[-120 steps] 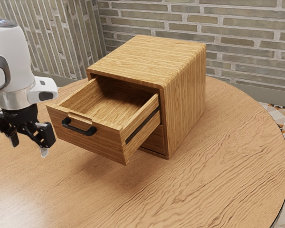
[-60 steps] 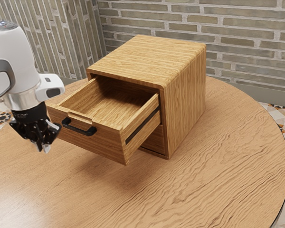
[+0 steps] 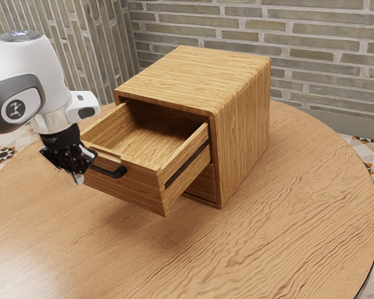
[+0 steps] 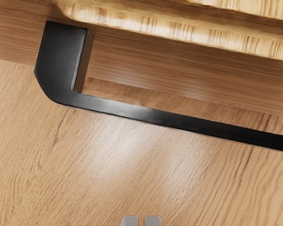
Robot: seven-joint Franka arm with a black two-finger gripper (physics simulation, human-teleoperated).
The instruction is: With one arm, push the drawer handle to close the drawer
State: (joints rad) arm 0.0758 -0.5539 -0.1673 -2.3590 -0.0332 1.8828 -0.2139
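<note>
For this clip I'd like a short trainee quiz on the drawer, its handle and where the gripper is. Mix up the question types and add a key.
1. Multiple choice: what colour is the handle on the upper drawer of the cabinet?
A) white
B) black
C) red

2. True or false: the upper drawer is fully closed.

3. Fill in the blank, choosing "front" or "back": the gripper is near the ____ of the upper drawer.

Key: 1. B; 2. false; 3. front
</note>
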